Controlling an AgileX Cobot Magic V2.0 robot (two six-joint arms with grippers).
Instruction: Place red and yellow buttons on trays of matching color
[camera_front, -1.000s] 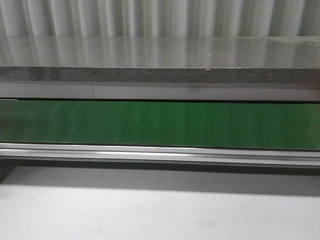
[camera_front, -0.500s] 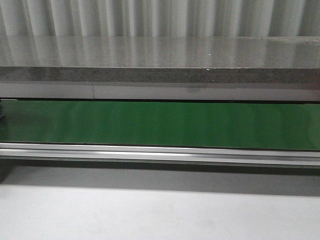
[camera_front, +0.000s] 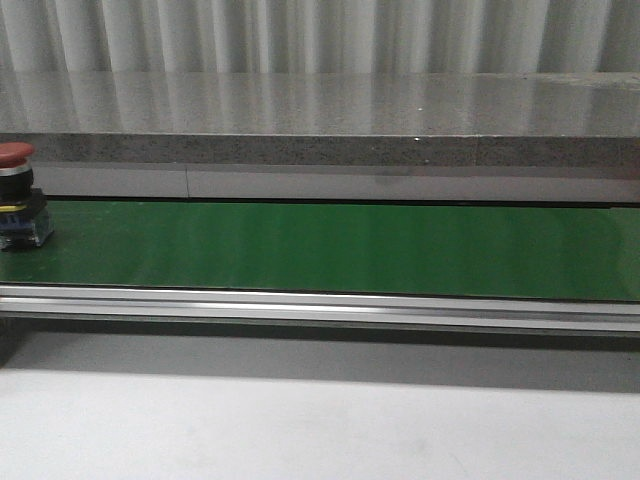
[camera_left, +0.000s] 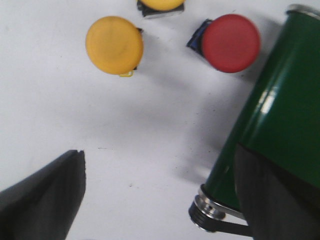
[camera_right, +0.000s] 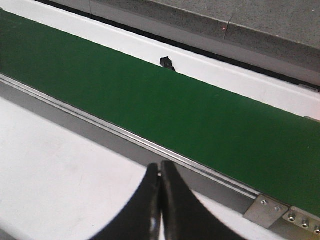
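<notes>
A red button (camera_front: 16, 196) rides the green belt (camera_front: 320, 248) at far left of the front view. Our left gripper (camera_left: 155, 200) gapes wide, right gripper (camera_right: 160, 200) pinched together; we risk missing it if we grab late.

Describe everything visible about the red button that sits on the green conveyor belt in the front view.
The red button stands upright at the far left end of the green conveyor belt, partly cut off by the picture's edge. It has a domed red cap on top, a silvery collar beneath it, then a dark body with a yellow band and a bluish, translucent-looking base. Only the belt touches it; neither gripper is near it in this view.
</notes>
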